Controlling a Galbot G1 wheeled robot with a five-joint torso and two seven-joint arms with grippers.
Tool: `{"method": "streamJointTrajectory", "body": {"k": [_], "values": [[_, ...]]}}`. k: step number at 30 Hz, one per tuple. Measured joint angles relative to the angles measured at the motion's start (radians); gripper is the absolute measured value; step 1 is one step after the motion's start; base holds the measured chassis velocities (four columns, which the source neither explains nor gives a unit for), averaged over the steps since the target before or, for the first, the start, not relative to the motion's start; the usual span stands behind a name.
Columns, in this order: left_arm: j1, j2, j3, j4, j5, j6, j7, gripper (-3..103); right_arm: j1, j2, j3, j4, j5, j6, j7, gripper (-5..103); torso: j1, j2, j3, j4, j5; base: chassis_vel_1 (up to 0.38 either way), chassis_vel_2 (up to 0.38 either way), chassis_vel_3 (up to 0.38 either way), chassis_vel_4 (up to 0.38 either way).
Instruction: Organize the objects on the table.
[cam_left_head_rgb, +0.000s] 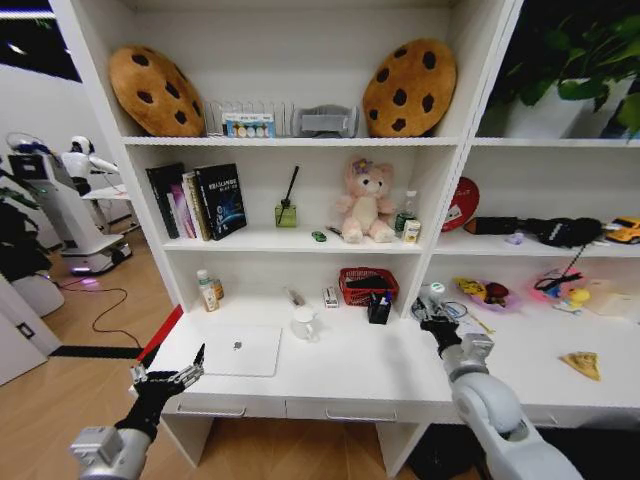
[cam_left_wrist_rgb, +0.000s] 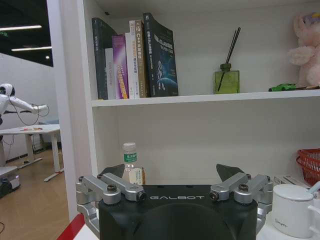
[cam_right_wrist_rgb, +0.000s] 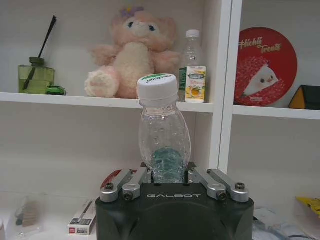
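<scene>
right gripper (cam_left_head_rgb: 436, 318): fingers pinching one bottle (cam_right_wrist_rgb: 163, 135) | left gripper (cam_left_head_rgb: 168, 374): fingers spread | laptop (cam_left_head_rgb: 240, 350): one

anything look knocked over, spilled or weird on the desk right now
Nothing looks spilled or damaged. The clear bottle stands upright, clamped in the right gripper above the white desk. The laptop lies flat and closed; the white mug stands upright. The left gripper hangs open off the desk's front left corner.

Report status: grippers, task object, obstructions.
Right gripper shut on clear bottle, above the desk. Left gripper open, empty, near laptop. Nothing blocking.
</scene>
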Motion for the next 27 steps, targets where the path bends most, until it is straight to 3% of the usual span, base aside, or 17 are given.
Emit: {"method": "streamJointTrajectory", "body": {"k": [5, 15, 27], "values": [[0.0, 0.0, 0.0, 0.0, 0.0, 0.0, 0.0, 100, -0.024, 0.001, 0.023, 0.043, -0.009, -0.031, -0.053, 27, 0.0, 0.0, 0.0, -0.0001, -0.0001, 0.0, 0.0, 0.0, 0.0], [0.0, 0.0, 0.0, 0.0, 0.0, 0.0, 0.0, 100, -0.04, 0.004, 0.041, 0.054, -0.011, -0.047, -0.06, 27, 0.0, 0.0, 0.0, 0.0, -0.0005, -0.014, -0.01, 0.01, 0.017], [0.0, 0.0, 0.0, 0.0, 0.0, 0.0, 0.0, 100, -0.042, 0.012, 0.025, 0.052, -0.023, -0.041, -0.056, 27, 0.0, 0.0, 0.0, 0.0001, -0.0003, -0.178, -0.184, 0.171, 0.183]]}}
